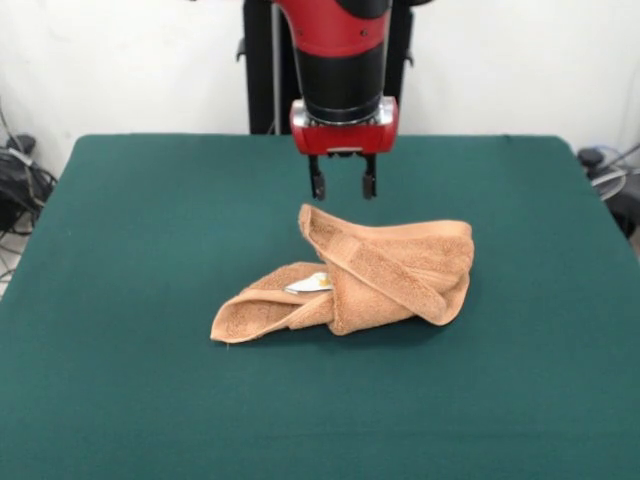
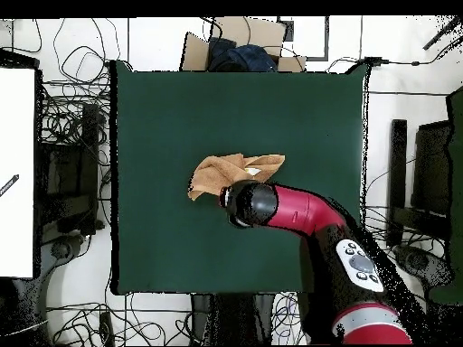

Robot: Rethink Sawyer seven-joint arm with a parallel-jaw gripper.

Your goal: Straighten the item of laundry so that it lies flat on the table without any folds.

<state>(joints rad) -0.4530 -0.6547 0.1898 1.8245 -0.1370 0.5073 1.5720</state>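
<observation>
The green desk (image 1: 120,300) carries the crumpled towel (image 1: 380,275) just below the end effector (image 1: 342,186) — released, fingers apart, holding nothing. Best to pinch the raised corner beneath it — not the white tag (image 1: 310,283).

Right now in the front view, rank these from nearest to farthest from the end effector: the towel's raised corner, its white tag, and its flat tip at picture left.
1. Raised corner, just below the end effector.
2. White tag, lower, mid-towel.
3. Flat tip, lower left, on the table.
</observation>
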